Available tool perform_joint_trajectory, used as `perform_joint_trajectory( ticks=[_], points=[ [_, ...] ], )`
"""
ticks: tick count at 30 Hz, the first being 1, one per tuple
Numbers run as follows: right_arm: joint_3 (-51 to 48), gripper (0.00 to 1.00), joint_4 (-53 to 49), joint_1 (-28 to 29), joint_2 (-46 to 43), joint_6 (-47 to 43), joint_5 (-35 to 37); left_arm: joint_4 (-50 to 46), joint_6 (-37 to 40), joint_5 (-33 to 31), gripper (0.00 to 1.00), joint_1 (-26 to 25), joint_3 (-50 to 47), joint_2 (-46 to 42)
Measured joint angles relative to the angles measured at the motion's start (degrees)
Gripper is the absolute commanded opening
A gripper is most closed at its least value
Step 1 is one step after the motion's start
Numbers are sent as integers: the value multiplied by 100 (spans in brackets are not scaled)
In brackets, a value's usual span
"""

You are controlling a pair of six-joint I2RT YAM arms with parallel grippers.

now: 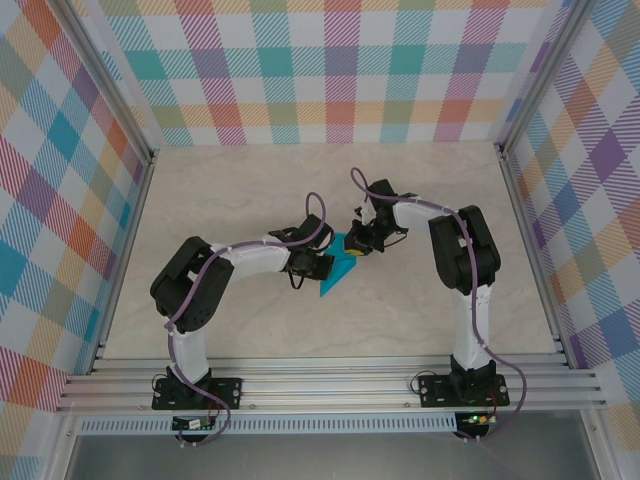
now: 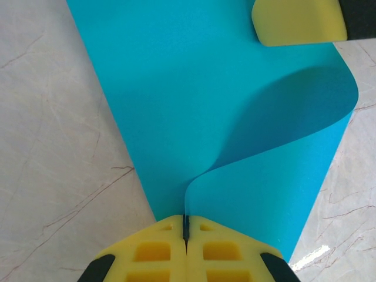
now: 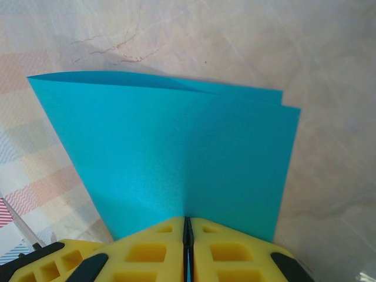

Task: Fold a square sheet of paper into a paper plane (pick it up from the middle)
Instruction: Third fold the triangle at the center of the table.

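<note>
step: we are judging this as the first fold. The thin teal-blue square sheet of paper is being doubled over on itself and is not yet creased flat.
left hand: we are seeing the left hand clenched on the sheet, with the yellow fingers pressed together and the paper edge pinched in the seam between them.
right hand: the right hand is over the sheet, jaws slightly open. One of its yellow pads is sitting on the far edge of the paper in the left wrist view.
location: the sheet is sitting mid-way across the pale marbled worktop, between the left hand and the right hand. We cannot tell whether the lower layer is resting on the surface or hanging just above it.
fold state: the upper layer is bulging in a soft loop in the left wrist view. In the right wrist view the two free edges are lying close but slightly offset at the far right corner.
axis: from above, the sheet is reading as a narrow sliver, with its long axis running diagonally from the right hand towards the near edge.
pointing: the tapered end is pointing near-left, towards the arm bases.
next move: we are reckoning the edges need squaring up first. The loop then needs pressing down along the fold line without either grip slipping.
risk: thin paper may skew if one hand is pulling harder, in our judgement.
</note>
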Motion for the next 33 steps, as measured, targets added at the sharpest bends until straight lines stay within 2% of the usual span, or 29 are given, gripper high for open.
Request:
perform_joint_trajectory(
  ticks=[13,16,20,25,28,33],
  points=[
    [118,20,-160,15,-26,7,101,-9,109,-2,0,0,20,31],
    [111,23,-332,-2,-291,37,345,57,129,-2,0,0,17,44],
    [-151,18,-254,-160,-1067,170,592,85,131,0,0,0,17,59],
    [-1458,2,627,-317,-2365,608,546,114,131,0,0,0,17,63],
    [-2496,0,1429,-166,-2776,1064,328,114,131,0,0,0,17,63],
    [-3812,0,2667,577,-2841,1832,197,114,136,7,0,4,17,66]
  ],
)
